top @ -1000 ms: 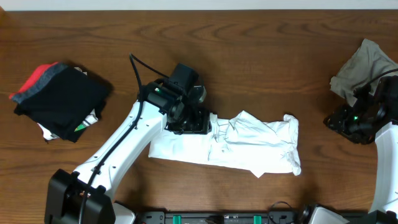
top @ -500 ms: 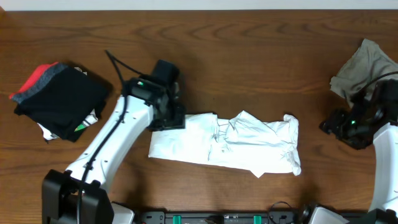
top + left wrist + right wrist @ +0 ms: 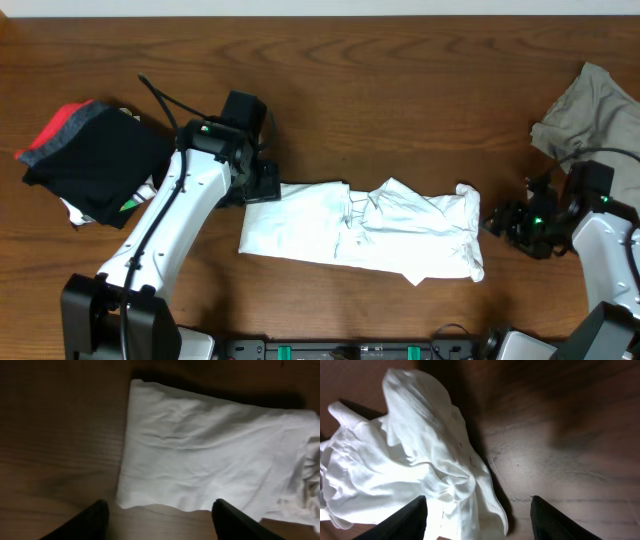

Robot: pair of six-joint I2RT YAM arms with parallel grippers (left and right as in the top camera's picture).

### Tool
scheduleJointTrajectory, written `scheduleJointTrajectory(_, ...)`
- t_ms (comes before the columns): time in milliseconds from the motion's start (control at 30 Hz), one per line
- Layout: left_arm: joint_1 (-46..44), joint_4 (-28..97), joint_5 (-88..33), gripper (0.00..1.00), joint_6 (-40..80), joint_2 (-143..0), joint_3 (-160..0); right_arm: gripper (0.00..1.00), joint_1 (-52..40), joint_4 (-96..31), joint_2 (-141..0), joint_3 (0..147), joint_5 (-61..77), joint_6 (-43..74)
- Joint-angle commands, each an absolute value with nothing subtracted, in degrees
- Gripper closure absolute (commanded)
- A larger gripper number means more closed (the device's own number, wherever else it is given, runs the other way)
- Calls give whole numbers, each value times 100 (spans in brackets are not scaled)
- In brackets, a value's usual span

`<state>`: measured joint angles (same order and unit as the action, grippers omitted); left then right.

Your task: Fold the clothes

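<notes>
Robotics lab bench, this one: a white left arm (image 3: 160, 235) and right arm (image 3: 605, 245) with trailing cable (image 3: 160, 95) over a wooden table (image 3: 400, 70), black equipment rail (image 3: 360, 350) along the front edge.

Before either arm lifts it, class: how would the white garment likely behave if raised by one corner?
The white garment would probably droop and unfold, since it lies creased and bunched at one end. Pushed, it would likely wrinkle rather than slide whole, as it looks like thin cloth.
</notes>
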<state>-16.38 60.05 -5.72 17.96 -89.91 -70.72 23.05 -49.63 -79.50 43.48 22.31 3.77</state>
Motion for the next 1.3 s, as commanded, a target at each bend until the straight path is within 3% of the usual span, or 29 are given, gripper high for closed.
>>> scheduleJointTrajectory(0,-1612,6045,-202,26,1765,-9048,-7148,35,2250,-4797,-7953,4110,2403,290)
scheduleJointTrajectory(267,-1531,6045,-187,11,1765,-9048,-7148,26,1789,-4248,-7953,3756,2403,311)
scheduleJointTrajectory(467,-1448,6051,-187,9,1761,-9048,-7148,18,1380,-3861,-7964,3664,2401,650)
scheduleJointTrajectory(833,-1446,6060,-187,9,1741,-9048,-7148,14,919,-3354,-8818,3662,2408,932)
scheduleJointTrajectory(933,-1446,6062,-187,9,1741,-9048,-7148,20,770,-3203,-9161,3662,2469,967)
scheduleJointTrajectory(1133,-1446,6088,-187,8,1741,-9048,-7148,43,580,-3107,-9485,3662,2462,982)
scheduleJointTrajectory(1267,-1446,6123,-187,9,1741,-9048,-7148,66,580,-3094,-9483,3662,2460,982)
